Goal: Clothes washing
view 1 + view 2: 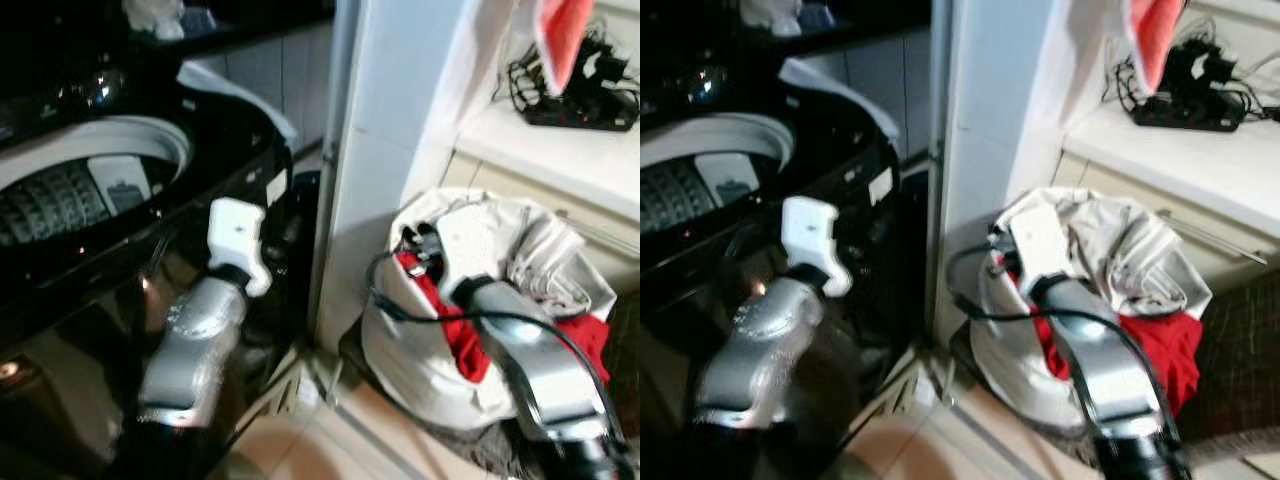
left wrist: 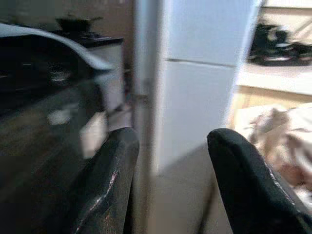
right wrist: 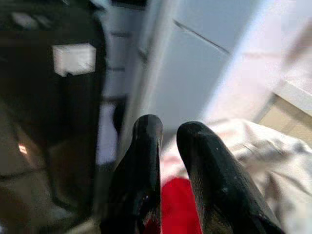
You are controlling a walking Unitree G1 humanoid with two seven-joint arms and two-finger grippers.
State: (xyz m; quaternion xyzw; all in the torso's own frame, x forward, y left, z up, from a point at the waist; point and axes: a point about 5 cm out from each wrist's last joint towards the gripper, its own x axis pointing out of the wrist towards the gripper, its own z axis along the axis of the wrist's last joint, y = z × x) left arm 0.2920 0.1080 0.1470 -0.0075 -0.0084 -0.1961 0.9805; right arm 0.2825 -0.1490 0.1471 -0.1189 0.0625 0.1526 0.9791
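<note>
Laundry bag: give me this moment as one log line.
right gripper above laundry bag, jaws nearly shut, empty | left gripper open beside washer | red garment in bag

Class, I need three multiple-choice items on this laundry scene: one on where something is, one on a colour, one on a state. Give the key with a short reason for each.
1. Where is the laundry bag?
A. inside the washing machine
B. on the floor, right of the white pillar
C. on the counter

2. What colour is the garment showing in the bag's opening?
A. red
B. green
C. blue

3. How is the washing machine?
A. lid shut
B. lying on its side
C. top open, drum showing

Key: 1 B, the bag sits on the floor beside the white pillar, with the right hand over it. 2 A, red cloth shows against the pale bag. 3 C, the drum is visible through the open top.
</note>
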